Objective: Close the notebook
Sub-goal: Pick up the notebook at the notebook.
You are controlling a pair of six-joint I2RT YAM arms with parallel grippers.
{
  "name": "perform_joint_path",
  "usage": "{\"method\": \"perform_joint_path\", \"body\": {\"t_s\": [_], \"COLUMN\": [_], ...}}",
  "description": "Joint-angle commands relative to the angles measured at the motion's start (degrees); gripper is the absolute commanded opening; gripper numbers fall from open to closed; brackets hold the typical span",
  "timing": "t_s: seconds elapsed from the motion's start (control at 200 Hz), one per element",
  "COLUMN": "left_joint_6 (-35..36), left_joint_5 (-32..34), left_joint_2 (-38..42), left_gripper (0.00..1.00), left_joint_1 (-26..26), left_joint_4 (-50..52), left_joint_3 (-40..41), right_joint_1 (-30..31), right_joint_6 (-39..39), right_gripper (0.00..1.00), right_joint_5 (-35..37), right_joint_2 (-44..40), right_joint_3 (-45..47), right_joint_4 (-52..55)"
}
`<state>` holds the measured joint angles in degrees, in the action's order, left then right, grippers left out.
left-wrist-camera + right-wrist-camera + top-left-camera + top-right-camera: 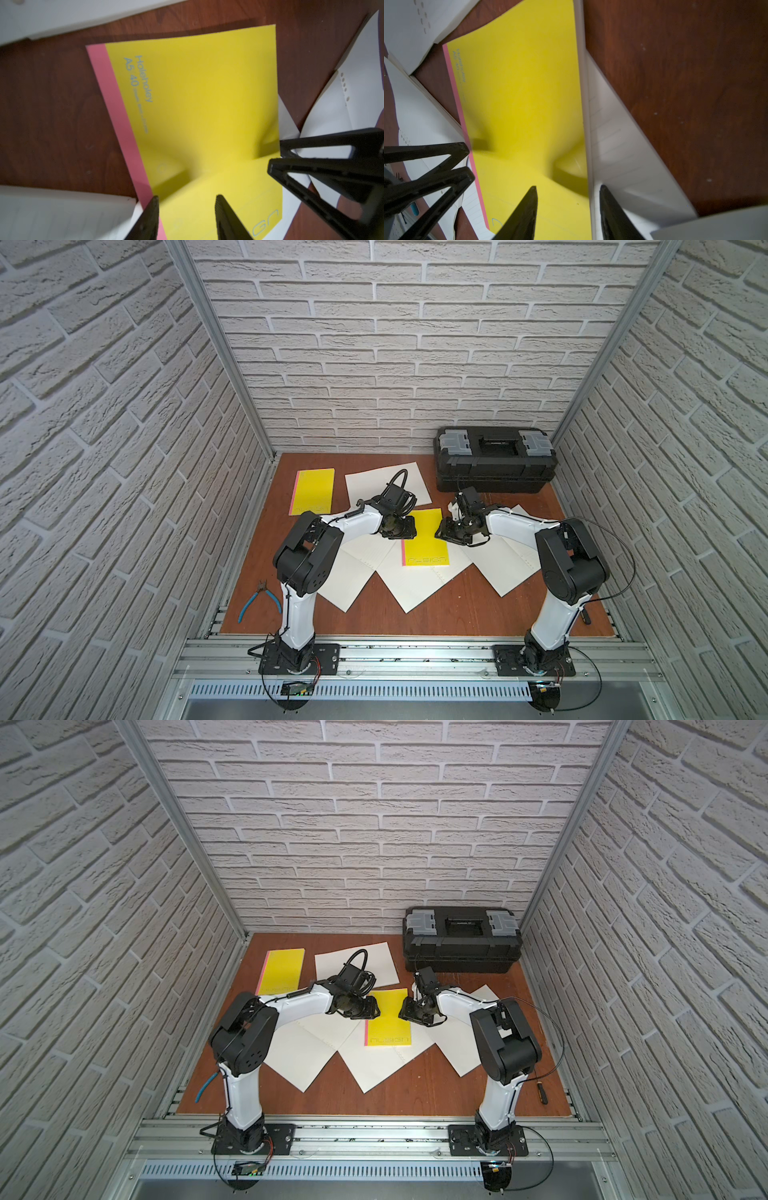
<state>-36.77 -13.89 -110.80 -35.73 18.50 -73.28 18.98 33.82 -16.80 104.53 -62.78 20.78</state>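
1. The yellow notebook lay at the centre of the table with its cover flat, so the closing looked done.
2. The left gripper, at its 10 o'clock, was half open and empty.
3. The right gripper, at 2 o'clock, was the same; only pulling away seemed left.

Black toolbox — blue pliers — screwdriver

- Two grippers: left gripper, right gripper.
- Two yellow notebooks: near notebook between the grippers, far notebook beyond the left gripper.
- Four white paper spreads.
- One toolbox.
- One pliers.
- One screwdriver.
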Motion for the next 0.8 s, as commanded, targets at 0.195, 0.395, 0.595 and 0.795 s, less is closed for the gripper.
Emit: {"method": "perform_joint_path", "body": {"t_s": [0.195,0.395,0.595,0.795], "left_joint_6": [0.9,0.3,0.0,-0.1], "left_joint_5": [1.0,-0.5,-1.2,-1.1], "left_joint_2": [3.2,1.5,0.3,-1.5], "left_gripper": [0.47,0.47,0.48,0.47], "left_joint_1": [1.9,1.9,2.0,2.2], "left_joint_4": [0.9,-0.1,-1.0,-1.5], "left_joint_3": [3.0,2.6,2.2,1.0], "right_joint_1": [0.5,0.6,0.7,0.9], "right_joint_6": [-0.1,-0.1,-0.2,-0.1], "right_gripper": [0.42,0.39,0.38,0.38], "right_joint_5": [-0.1,-0.3,-0.5,-0.6], "right_joint_2": [1.0,1.2,1.4,1.5], "right_joint_3": [-0.9,-0.7,-0.8,-0.8], "right_joint_4": [-0.4,-0.5,-0.5,-0.6]}}
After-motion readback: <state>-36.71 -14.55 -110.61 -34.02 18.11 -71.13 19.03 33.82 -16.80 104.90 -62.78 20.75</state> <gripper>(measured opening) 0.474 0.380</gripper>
